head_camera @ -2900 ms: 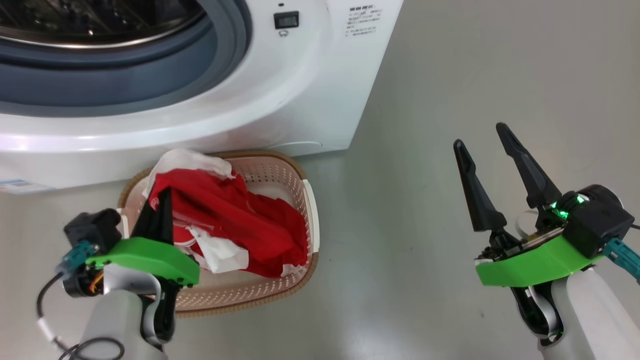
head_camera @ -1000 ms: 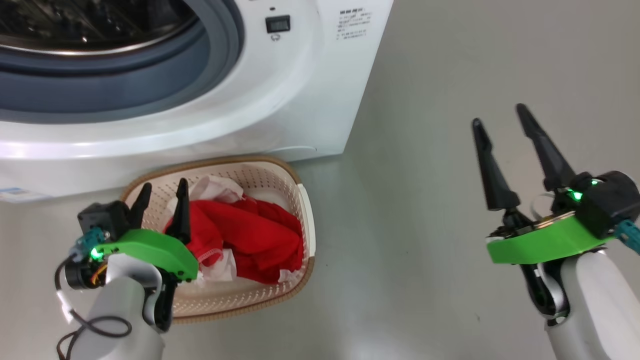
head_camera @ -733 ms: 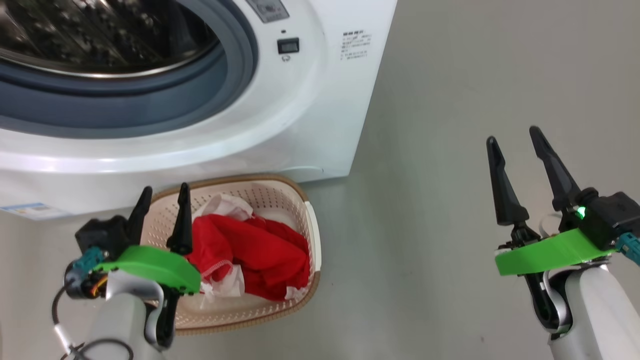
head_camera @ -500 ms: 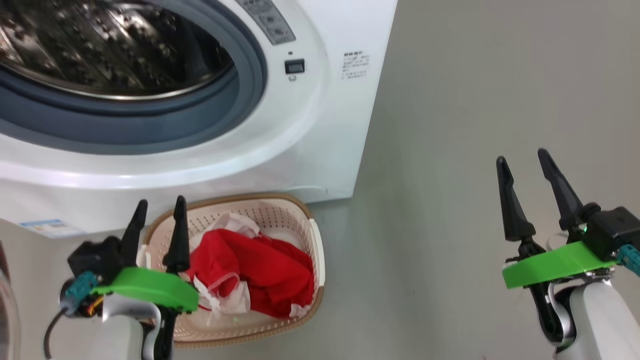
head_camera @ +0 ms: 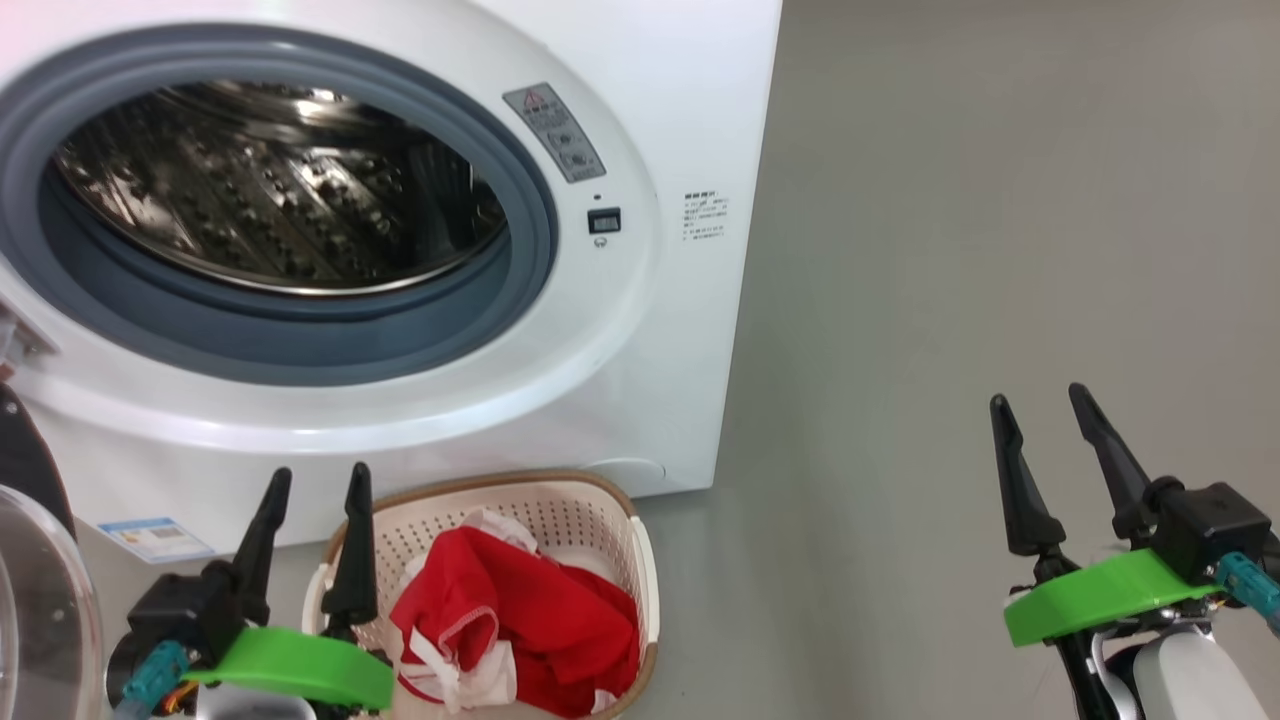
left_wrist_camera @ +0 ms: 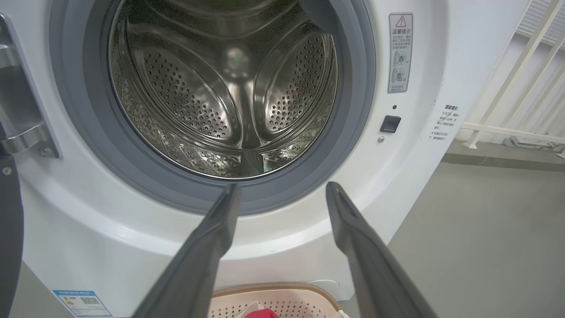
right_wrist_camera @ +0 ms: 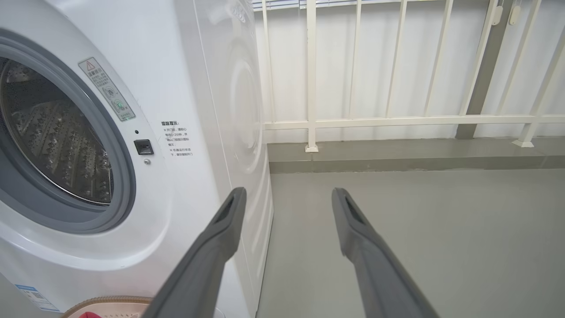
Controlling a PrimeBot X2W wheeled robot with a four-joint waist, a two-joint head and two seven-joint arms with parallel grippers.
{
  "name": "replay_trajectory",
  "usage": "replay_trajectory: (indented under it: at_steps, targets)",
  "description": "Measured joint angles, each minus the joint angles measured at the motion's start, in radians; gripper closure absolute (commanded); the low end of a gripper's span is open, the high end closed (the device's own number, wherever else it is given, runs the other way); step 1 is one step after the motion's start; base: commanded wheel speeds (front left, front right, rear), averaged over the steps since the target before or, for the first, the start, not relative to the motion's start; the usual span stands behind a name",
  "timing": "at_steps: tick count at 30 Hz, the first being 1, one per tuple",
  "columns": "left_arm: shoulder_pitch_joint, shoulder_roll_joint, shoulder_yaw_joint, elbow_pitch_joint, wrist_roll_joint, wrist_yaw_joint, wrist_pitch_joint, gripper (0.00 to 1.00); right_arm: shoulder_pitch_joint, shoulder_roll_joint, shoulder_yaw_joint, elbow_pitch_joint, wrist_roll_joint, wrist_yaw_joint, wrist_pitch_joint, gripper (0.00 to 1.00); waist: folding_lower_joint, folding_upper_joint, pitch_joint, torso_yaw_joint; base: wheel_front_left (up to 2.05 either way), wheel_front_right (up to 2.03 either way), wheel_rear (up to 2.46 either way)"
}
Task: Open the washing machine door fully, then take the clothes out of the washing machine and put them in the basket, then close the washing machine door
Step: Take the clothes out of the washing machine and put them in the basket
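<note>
Grey floor (head_camera: 900,300); both jaws forward, parted, empty

Our left gripper (head_camera: 320,470) stands at the lower left, its two dark fingers spread and pointing up, just beside the basket (head_camera: 560,510). The basket sits on the grey floor (head_camera: 950,250), right in front of the washing machine (head_camera: 650,380). The clothes (head_camera: 540,630) lie heaped inside it, red with white trim. Above, we see the machine's mouth uncovered: a grey gasket (head_camera: 300,345) rings the perforated steel drum (head_camera: 280,200). The washing machine door (head_camera: 40,600) shows at the far left edge, swung away from the opening. Our right gripper (head_camera: 1038,395) hangs over the floor at the lower right, fingers apart and holding nothing, well apart from the machine.
</note>
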State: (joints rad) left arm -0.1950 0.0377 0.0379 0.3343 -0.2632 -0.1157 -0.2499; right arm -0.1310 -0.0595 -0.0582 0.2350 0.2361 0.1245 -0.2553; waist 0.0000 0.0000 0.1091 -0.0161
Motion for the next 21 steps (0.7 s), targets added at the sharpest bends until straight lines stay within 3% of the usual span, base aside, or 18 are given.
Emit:
replay_trajectory:
  at_steps: [21]
  targets:
    - [0.114,0.012,0.002,-0.014,-0.02,-0.008,0.0,0.0,0.09,-0.005,0.021,-0.033,0.0,0.0,0.0,0.0,0.0,0.0,-0.118,-0.003,0.0,0.0,0.0]
